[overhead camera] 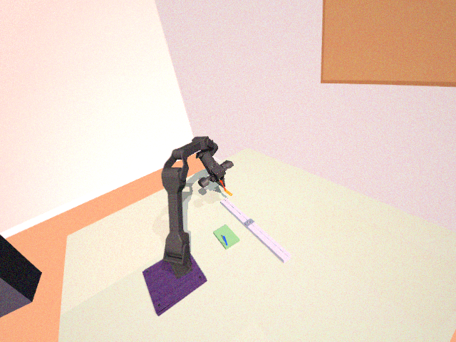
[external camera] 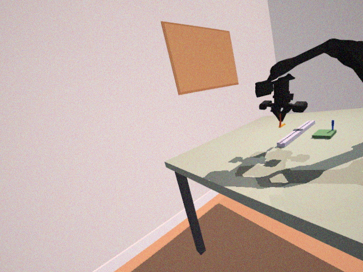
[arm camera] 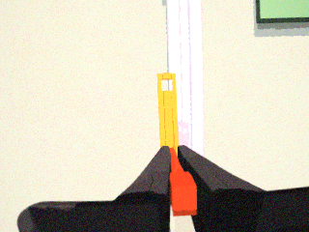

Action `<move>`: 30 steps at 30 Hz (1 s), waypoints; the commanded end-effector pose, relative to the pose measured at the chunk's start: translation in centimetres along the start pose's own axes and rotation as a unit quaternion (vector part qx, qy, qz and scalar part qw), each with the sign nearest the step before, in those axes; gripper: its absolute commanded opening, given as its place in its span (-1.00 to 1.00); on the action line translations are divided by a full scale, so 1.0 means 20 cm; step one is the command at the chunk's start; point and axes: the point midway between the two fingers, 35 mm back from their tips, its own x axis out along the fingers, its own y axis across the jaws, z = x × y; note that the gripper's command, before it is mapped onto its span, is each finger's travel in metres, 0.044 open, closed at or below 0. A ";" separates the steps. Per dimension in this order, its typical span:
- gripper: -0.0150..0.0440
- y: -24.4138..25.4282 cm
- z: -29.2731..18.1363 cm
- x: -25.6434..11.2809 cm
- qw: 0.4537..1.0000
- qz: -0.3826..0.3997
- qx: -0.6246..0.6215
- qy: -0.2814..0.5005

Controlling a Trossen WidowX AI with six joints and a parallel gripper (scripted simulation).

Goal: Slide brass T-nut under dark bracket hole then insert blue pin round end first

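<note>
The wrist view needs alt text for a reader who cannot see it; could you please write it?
Gripper shut on the red-orange handle of a yellow T-nut, which points up the picture. Behind the nut and to its right runs a pale rail; a green tray is partly visible at the top right.
</note>
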 end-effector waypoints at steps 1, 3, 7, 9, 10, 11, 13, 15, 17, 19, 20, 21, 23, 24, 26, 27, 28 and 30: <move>-1.00 -0.01 0.00 0.00 1.000 0.007 0.003 -0.003; -1.00 -0.01 0.00 0.01 1.000 0.010 0.003 -0.004; -1.00 -0.01 0.00 0.01 1.000 0.016 0.004 -0.004; -1.00 -0.01 0.00 0.01 1.000 0.019 0.004 -0.004; -1.00 -0.02 0.00 0.01 1.000 0.021 0.004 -0.004; -1.00 -0.02 0.00 0.01 1.000 0.022 0.004 -0.004; -1.00 -0.02 0.00 0.01 1.000 0.025 0.005 -0.005; -1.00 -0.02 0.00 0.01 1.000 0.029 0.005 -0.005; -1.00 -0.02 0.00 0.01 0.999 0.032 0.006 -0.005; -1.00 -0.02 0.00 0.01 0.999 0.035 0.007 -0.006; -1.00 -0.02 0.00 0.01 0.999 0.037 0.007 -0.006; -1.00 -0.02 0.00 0.01 0.999 0.038 0.007 -0.006; -1.00 -0.03 0.00 0.01 0.999 0.041 0.008 -0.006; -1.00 -0.03 0.00 0.01 0.999 0.043 0.008 -0.006; -1.00 -0.03 0.00 0.01 0.999 0.046 0.009 -0.006; -1.00 -0.03 -0.01 0.01 0.999 0.048 0.009 -0.007; -1.00 -0.03 -0.01 0.01 0.999 0.049 0.010 -0.007; -1.00 -0.03 -0.01 0.01 0.999 0.052 0.010 -0.007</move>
